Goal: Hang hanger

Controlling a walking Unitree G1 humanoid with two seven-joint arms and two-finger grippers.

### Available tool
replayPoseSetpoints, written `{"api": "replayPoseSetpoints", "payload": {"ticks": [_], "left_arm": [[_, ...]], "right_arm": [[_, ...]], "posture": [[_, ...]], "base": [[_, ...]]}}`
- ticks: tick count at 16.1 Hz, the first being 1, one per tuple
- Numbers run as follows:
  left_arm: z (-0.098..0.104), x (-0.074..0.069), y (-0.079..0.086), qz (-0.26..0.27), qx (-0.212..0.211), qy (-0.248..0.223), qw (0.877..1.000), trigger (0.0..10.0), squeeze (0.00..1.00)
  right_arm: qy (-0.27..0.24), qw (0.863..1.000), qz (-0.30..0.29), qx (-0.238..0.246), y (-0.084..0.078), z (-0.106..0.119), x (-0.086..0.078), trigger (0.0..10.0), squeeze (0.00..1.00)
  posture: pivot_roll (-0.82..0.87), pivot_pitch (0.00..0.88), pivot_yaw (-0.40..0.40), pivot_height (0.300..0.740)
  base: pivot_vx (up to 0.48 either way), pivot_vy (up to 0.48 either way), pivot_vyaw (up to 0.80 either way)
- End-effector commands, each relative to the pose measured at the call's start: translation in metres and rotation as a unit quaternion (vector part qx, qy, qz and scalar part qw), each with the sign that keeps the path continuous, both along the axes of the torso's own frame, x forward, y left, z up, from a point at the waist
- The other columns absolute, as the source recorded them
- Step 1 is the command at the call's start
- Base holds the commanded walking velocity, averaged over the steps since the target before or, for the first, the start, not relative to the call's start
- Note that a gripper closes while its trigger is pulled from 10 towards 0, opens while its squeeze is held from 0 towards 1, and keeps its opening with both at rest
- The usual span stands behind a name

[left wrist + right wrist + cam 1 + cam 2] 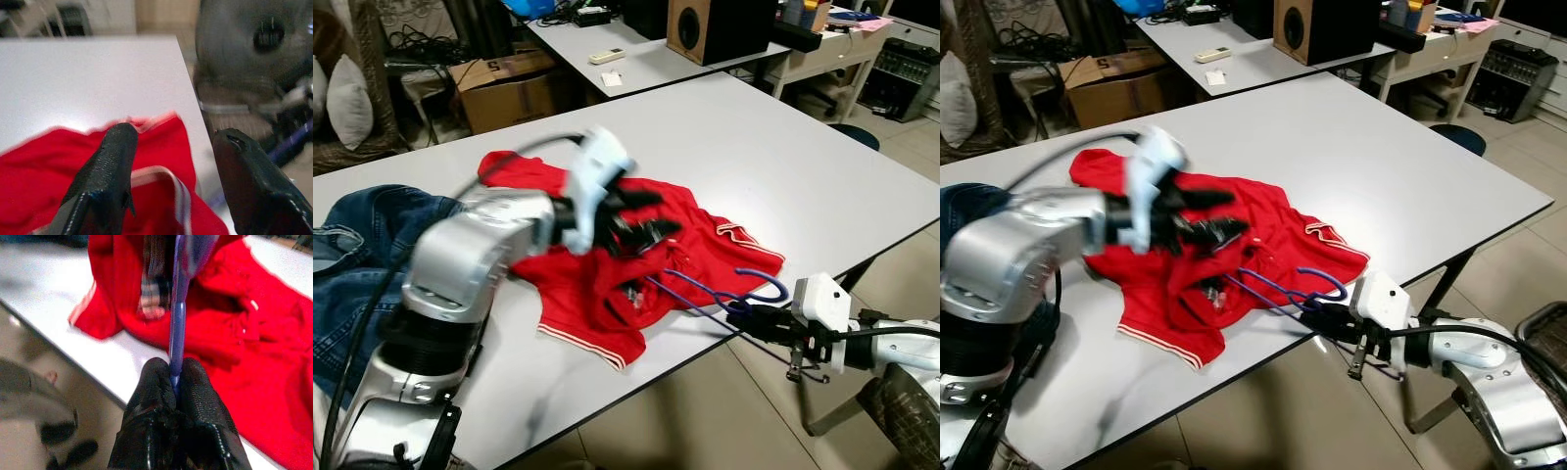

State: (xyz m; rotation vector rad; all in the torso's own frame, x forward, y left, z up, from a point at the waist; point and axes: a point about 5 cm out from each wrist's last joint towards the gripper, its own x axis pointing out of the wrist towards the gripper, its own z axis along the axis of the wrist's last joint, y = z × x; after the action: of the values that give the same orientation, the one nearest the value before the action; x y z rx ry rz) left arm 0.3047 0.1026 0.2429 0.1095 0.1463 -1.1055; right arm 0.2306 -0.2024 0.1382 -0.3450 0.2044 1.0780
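Note:
A red shirt (597,279) lies crumpled on the white table (783,166), near its front edge. A blue hanger (705,299) rests partly inside the shirt, its hook (767,290) curling out past the edge. My right gripper (749,315) reaches in from off the table and is shut on the hanger's thin rod (177,328). Its black fingertips (159,374) press together around the rod. My left gripper (651,217) hovers just above the middle of the shirt, blurred, with its fingers (120,147) spread open and nothing between them.
Blue jeans (357,245) lie on the table's left end beside my left arm. Behind stands a second table (656,59) with a remote and a speaker (705,27), and a cardboard box (504,90) on the floor. A blue stool (857,133) sits at the right.

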Motion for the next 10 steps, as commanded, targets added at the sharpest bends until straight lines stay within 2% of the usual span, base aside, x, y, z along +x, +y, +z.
{"api": "replayPoseSetpoints", "payload": {"ticks": [1,3,4,5,8,9,10], "left_arm": [[0.005,0.004,0.018,0.029,-0.014,-0.022,0.999,10.0,0.0],[-0.001,0.001,0.049,0.058,0.041,-0.051,0.996,10.0,0.0],[-0.003,0.0,0.054,0.065,0.05,-0.054,0.995,10.0,0.0],[-0.014,-0.006,0.075,0.084,0.093,-0.047,0.991,10.0,0.0],[-0.042,-0.032,0.081,0.029,0.162,-0.011,0.986,10.0,0.0],[-0.055,-0.043,0.082,-0.005,0.198,-0.001,0.98,10.0,0.0],[-0.056,-0.045,0.081,-0.01,0.196,0.007,0.981,10.0,0.0]], "right_arm": [[-0.017,0.999,-0.009,0.034,0.0,0.011,0.0,10.0,0.0],[-0.022,0.997,-0.018,0.07,0.0,0.017,-0.005,10.0,0.0],[-0.019,0.997,-0.019,0.078,-0.001,0.018,-0.007,10.0,0.0],[-0.012,0.993,-0.026,0.116,-0.005,0.027,-0.012,10.0,0.0],[0.003,0.987,-0.025,0.159,-0.016,0.042,-0.024,10.0,0.0],[0.004,0.984,-0.031,0.177,-0.025,0.051,-0.029,10.0,0.0],[0.002,0.983,-0.035,0.181,-0.027,0.053,-0.029,10.0,0.0]], "posture": [[-0.03,0.004,0.06,0.74],[-0.02,0.009,0.06,0.74],[-0.02,0.011,0.06,0.74],[-0.02,0.014,0.061,0.74],[-0.02,0.02,0.063,0.74],[-0.02,0.023,0.063,0.74],[-0.03,0.023,0.064,0.74]], "base": [[0.0,0.0,0.0],[0.0,0.0,0.0],[0.0,0.0,0.0],[0.0,0.0,0.0],[0.0,0.0,0.0],[0.0,0.0,0.0],[0.0,0.0,0.0]]}}
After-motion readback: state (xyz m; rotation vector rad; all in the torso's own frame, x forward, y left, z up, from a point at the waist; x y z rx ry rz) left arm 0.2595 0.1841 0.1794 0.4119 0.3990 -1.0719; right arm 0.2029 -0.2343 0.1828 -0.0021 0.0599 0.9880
